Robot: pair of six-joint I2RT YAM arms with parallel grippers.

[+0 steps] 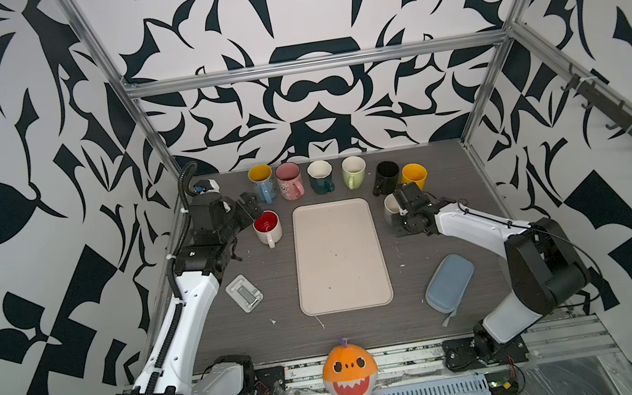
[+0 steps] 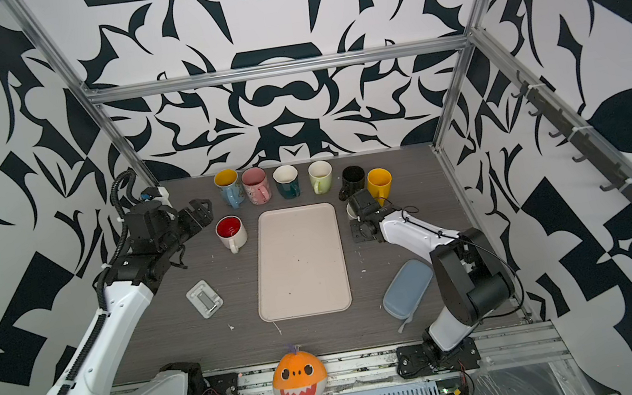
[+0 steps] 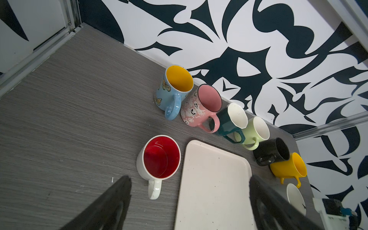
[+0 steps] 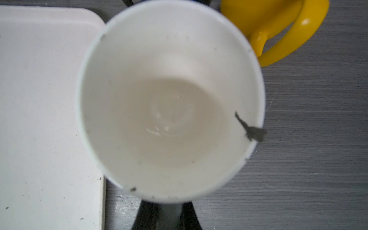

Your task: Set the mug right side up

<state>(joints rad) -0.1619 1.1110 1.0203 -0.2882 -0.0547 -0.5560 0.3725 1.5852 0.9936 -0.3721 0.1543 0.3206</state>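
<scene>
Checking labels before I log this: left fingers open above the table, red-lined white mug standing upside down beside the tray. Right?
One error: the red-lined white mug is upright, not upside down. The left wrist view looks straight into its red inside, handle to the side. It does stand beside the tray, and the left gripper fingers are open.

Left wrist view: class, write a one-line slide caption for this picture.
Open left gripper hovers over an upright red-lined mug beside a tray, with six more mugs behind.
</scene>
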